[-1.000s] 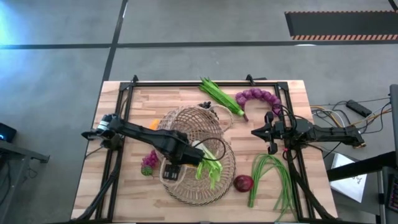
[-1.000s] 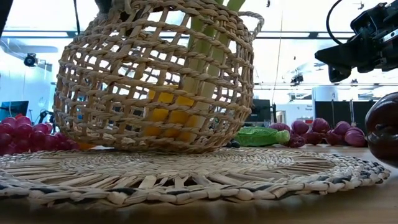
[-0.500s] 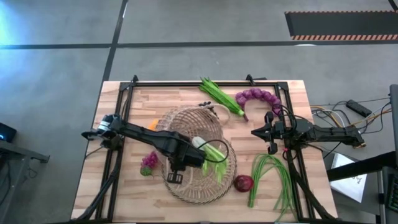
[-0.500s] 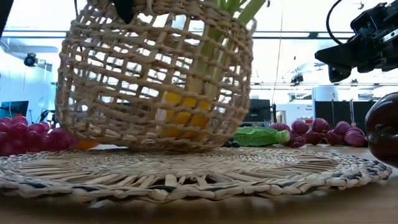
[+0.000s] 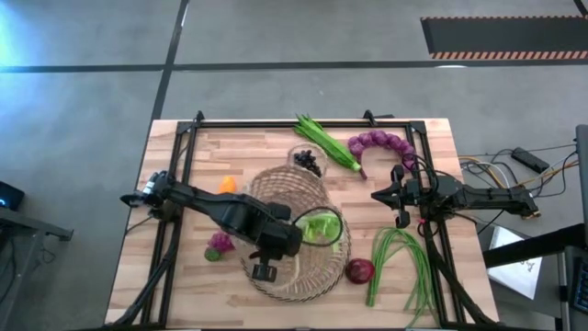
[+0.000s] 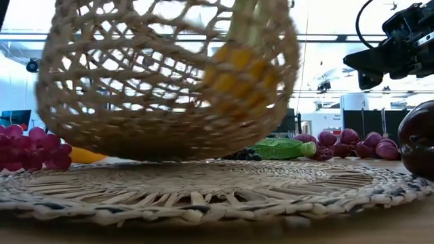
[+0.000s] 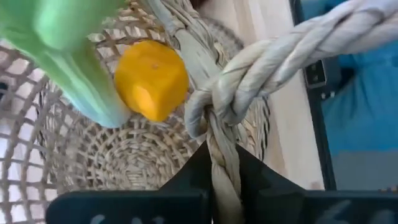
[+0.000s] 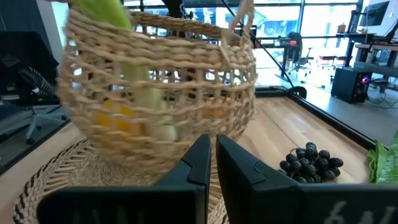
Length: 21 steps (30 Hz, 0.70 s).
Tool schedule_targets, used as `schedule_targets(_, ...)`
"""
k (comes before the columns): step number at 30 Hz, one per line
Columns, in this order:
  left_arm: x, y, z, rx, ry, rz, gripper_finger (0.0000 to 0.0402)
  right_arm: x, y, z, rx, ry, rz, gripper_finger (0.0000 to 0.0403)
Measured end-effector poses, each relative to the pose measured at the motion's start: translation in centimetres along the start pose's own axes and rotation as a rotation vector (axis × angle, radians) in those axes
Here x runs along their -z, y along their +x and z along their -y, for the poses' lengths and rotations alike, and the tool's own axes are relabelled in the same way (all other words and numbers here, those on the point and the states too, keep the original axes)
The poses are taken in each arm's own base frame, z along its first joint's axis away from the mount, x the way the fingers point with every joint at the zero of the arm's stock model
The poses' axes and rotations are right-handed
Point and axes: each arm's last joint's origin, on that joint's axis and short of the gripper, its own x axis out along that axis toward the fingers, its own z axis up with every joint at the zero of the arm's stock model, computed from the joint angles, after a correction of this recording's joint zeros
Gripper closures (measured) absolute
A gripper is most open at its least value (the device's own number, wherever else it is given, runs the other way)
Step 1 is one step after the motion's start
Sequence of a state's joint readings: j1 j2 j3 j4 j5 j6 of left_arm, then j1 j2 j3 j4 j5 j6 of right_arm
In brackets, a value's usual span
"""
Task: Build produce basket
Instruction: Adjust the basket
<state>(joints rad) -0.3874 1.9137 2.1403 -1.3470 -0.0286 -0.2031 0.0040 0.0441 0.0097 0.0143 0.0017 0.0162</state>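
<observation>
Both fingers of the left gripper clamp the basket's rope handle; right gripper fingers closed, empty; no readable writing.

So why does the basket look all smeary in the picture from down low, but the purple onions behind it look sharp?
In the low view the basket is streaked with motion blur, lifted off the woven mat by the left gripper, shut on its rope handle; the purple onions lie still, so they stay crisp. In the right wrist view the basket is smeared too, against bright windows.

Basket rough woven wicker; table matt wood planks.
</observation>
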Motion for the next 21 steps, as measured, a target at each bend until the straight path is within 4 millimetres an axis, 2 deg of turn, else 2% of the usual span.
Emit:
schedule_targets(5, -0.1, 0.8, 1.5, -0.099, 0.072, 0.050, 0.0398, 0.0, 0.0, 0.0, -0.001, 0.000, 0.000, 0.0385)
schedule_targets(11, -0.7, 3.8, 2.6, -0.126, 0.114, 0.031, 0.0392, 0.0, 0.0, 0.0, 0.000, 0.002, 0.000, 0.0385)
schedule_targets(16, -0.8, 6.8, 3.0, -0.096, 0.097, -0.050, 0.0354, 0.0, 0.0, 0.0, 0.000, 0.003, 0.000, 0.0385)
schedule_targets(21, -0.9, 7.9, 2.4, -0.043, 0.053, -0.105, 0.0296, 0.0, 0.0, 0.0, -0.001, 0.002, 0.000, 0.0385)
